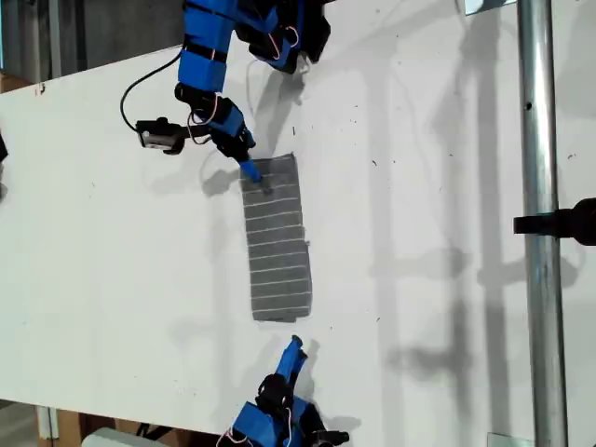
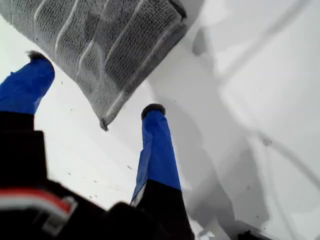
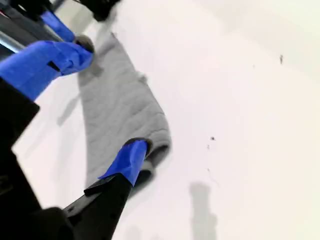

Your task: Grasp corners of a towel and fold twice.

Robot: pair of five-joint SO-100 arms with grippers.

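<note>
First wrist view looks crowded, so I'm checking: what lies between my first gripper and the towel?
Only bare white table separates my first gripper from the towel, clearest in the exterior view.

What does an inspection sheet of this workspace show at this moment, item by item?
Surface: white table, a few small dark specks.
Job's things: grey striped towel lies as a long narrow strip.
Clutter: nothing seen.
Grippers: my first gripper open, just off one end of the towel, not touching; my second gripper open, one of its fingers on the other end.
Cables: black cable loops beside the second arm.
Surroundings: metal pole with black clamp, exterior view's right.
</note>
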